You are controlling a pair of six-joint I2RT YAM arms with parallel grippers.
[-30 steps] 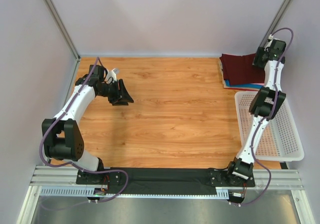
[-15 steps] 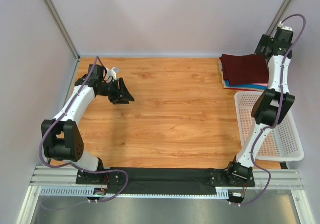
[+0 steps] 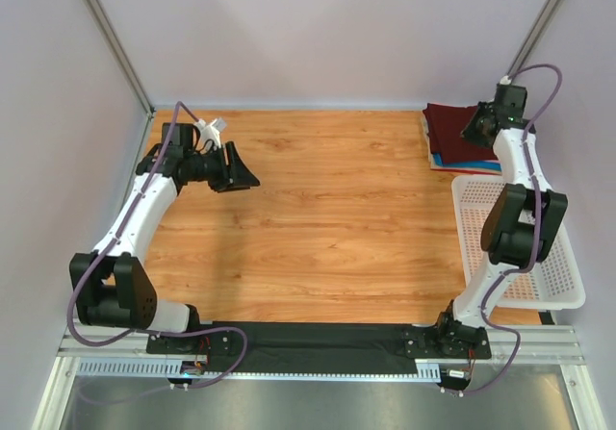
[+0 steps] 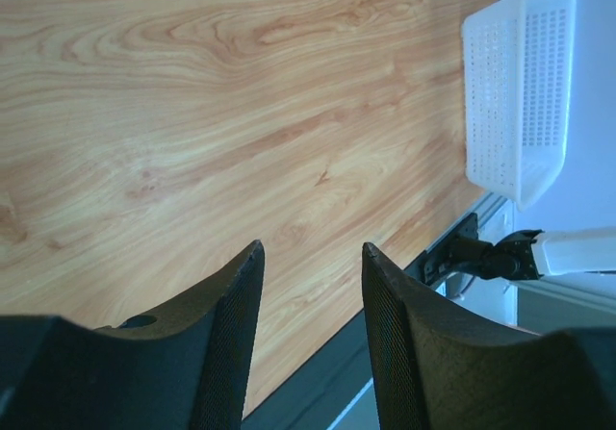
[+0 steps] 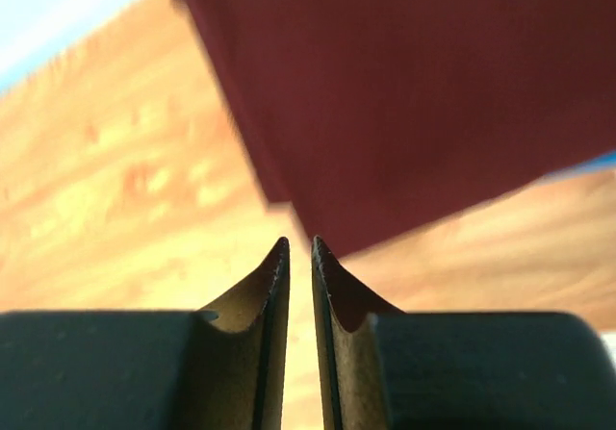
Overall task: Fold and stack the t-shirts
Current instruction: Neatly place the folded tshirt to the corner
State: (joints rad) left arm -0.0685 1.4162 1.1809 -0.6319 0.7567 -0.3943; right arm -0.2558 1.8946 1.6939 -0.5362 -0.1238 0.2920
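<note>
Table (image 3: 337,228): wood-grain top that fills the work area, with grey walls on the left, far and right sides.

White perforated plastic basket (image 3: 563,257): lies along the right edge of the table, long side running near to far. The left wrist view shows it from the side (image 4: 515,93).

Left arm (image 3: 144,204): rises from its base at the near left and reaches to the far left part of the table. Right arm (image 3: 510,218): rises from the near right base, passes above the basket and reaches to the far right corner.

T-shirts: one folded stack (image 3: 452,132) in the far right corner, just beyond the far end of the basket. The maroon t-shirt (image 3: 450,122) is on top, folded to a rough rectangle. A sliver of a blue t-shirt (image 3: 467,165) sticks out under its near edge. The other layers are too thin to tell apart.

Left gripper (image 3: 239,168): over bare wood at the far left, pointing right, well apart from the stack. In its wrist view (image 4: 310,257) the fingers stand apart with a clear gap and only table shows between them. It holds nothing.

Right gripper (image 3: 476,127): above the right part of the stack. In its wrist view (image 5: 298,249) the fingers are closed to a hairline slit with no cloth between them. The maroon fabric lies just past the tips. Whether the tips touch it cannot be told.
</note>
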